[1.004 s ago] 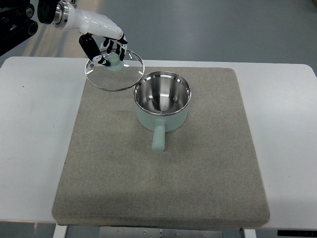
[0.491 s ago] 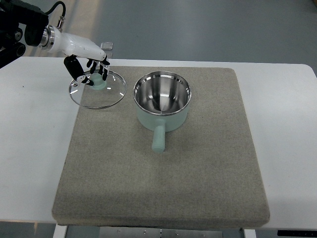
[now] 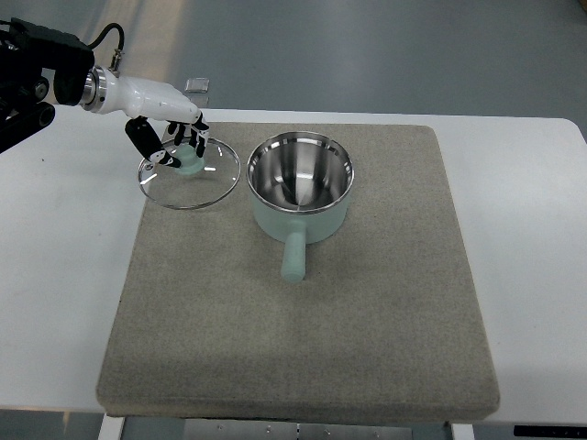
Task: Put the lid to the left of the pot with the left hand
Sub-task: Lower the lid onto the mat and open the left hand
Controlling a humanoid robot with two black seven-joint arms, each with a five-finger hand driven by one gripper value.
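Lid [image 3: 189, 173] sits at the mat's [image 3: 303, 321] far-left corner, just beside the pot [image 3: 300, 194], rims nearly touching. Left hand [image 3: 174, 137] grasps its green knob from above. Can't tell if the lid is fully down. Lower it flat, keep clear of the pot rim, then open fingers and lift straight up.

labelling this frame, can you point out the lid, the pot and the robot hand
lid [image 3: 204, 186], top view, on the glass near its rim
pot [image 3: 300, 220], top view, on its mint outer wall
left robot hand [image 3: 174, 137], top view, on the middle of the hand
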